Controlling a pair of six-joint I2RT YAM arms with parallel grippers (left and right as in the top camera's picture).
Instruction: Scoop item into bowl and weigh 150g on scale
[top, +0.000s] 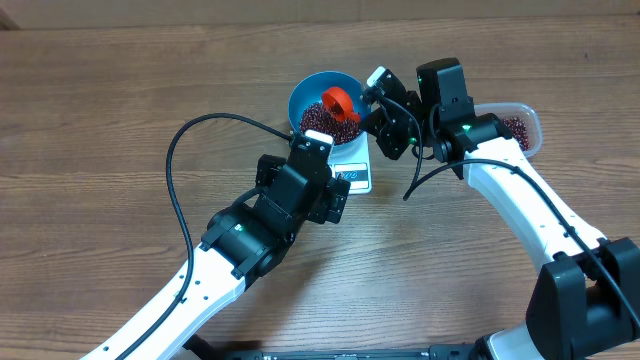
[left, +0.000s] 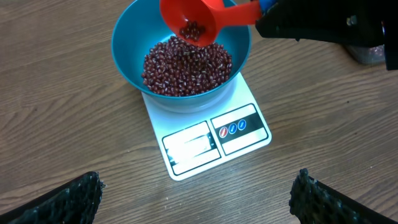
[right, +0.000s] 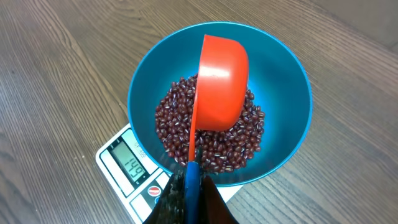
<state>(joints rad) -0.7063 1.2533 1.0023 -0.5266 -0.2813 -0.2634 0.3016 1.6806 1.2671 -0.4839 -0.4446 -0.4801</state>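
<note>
We read 149 on the white scale (right: 124, 165) under the smooth blue bowl (right: 283, 81) of glossy maroon beans (right: 211, 146); right end effector (right: 189, 183) clamps the orange-red scoop (right: 221, 81), left end effector (left: 196, 193) gapes.

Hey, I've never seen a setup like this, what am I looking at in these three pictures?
Two robot arms work at a wooden table. One picture looks down from overhead; the other two come from cameras on each arm's wrist. A blue bowl of red-brown beans sits on a small white scale; a clear tub holding more beans stands to the side. The right arm's fingers pinch the handle of an orange-red scoop, tilted above the bowl. The left arm's fingers stand wide open, holding nothing.
</note>
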